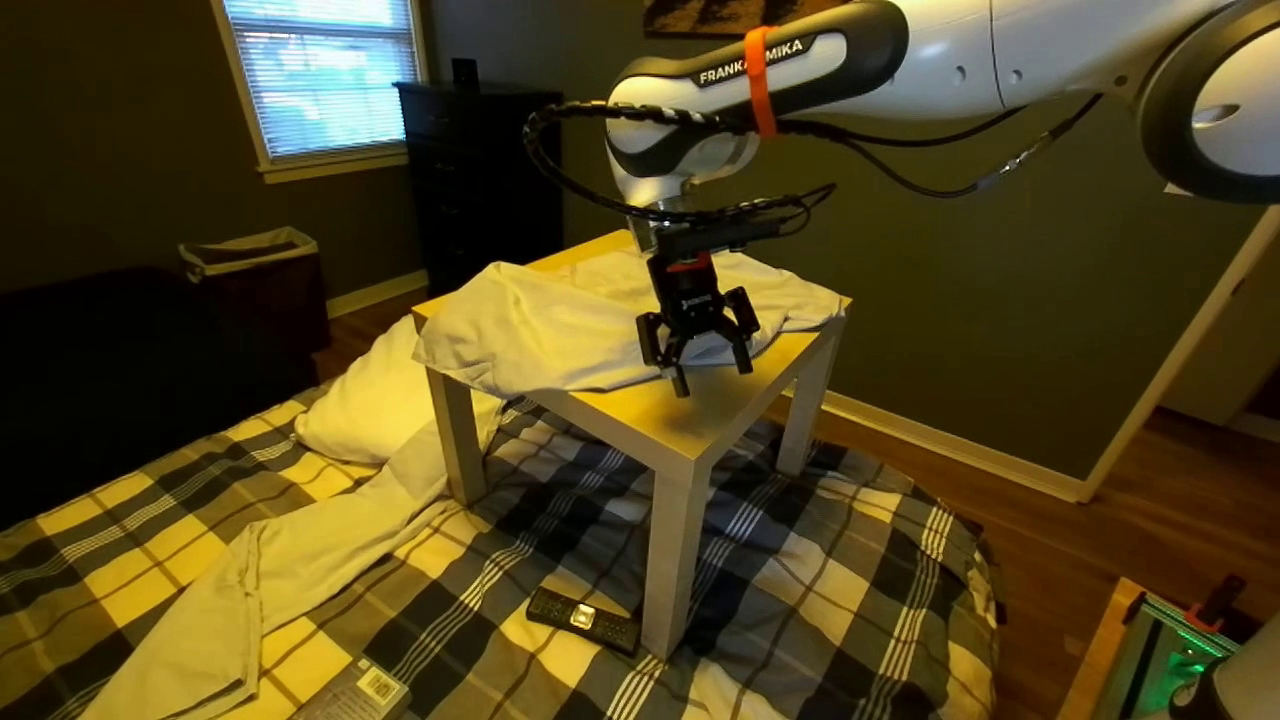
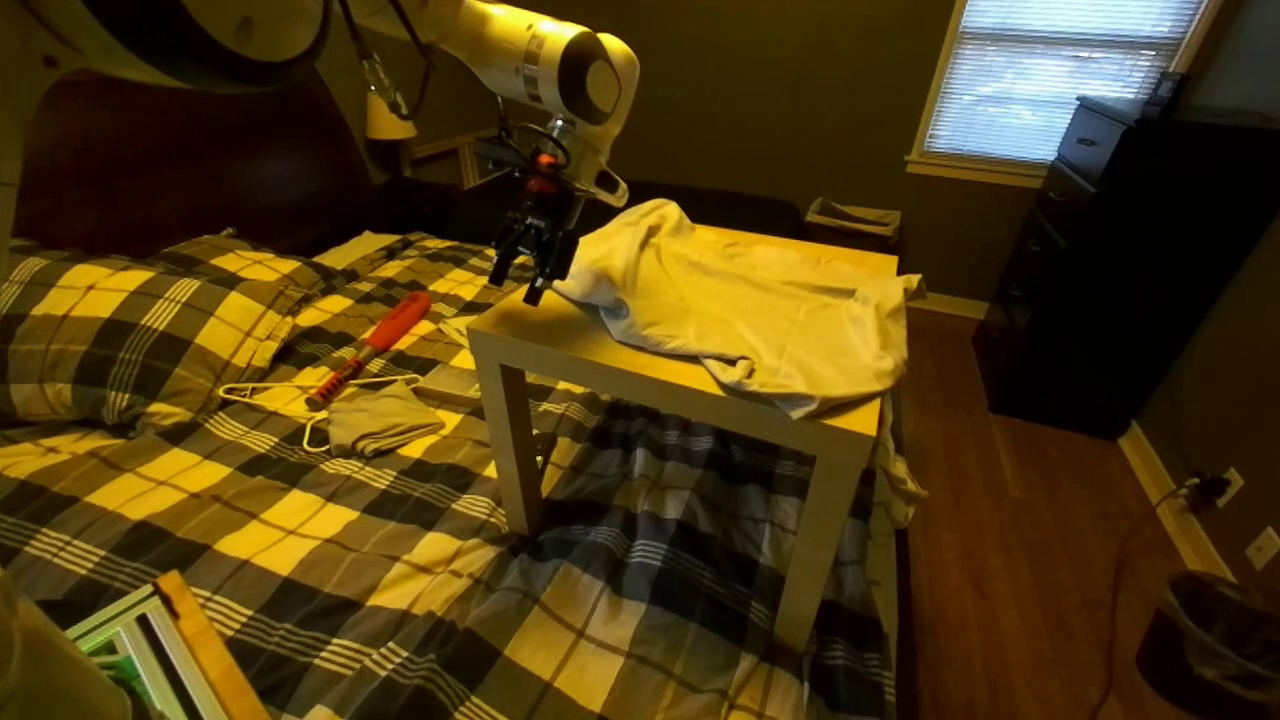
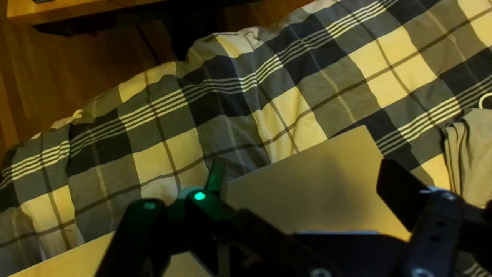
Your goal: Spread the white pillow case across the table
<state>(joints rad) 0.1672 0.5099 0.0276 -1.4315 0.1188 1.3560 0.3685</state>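
White pillow case: in an exterior view we find it wrinkled over most of the desk, drooping past the edge on the plump pillow's side, with a near corner of yellow-tan wood bare.
Hand: we see its jaws parted wide, fingertips pointing down above that bare corner, near the pillow case; it does not touch the fabric.
Remote control: we spot it on the plaid bedding, just beside the foot of the nearest desk leg.
Raised fold: in an exterior view we see it at the pillow case's end nearest the hand, while the opposite end hangs over the desk's edge.
Red tool: we make it out on the bedding, partly over a white hanger and near a folded grey cloth; its exact kind we cannot tell.
Fingers: in the wrist view we look between them, set far apart, at the desk's bare corner; one shows a green glow.
Floorboards: we see them beyond the bedding's edge.
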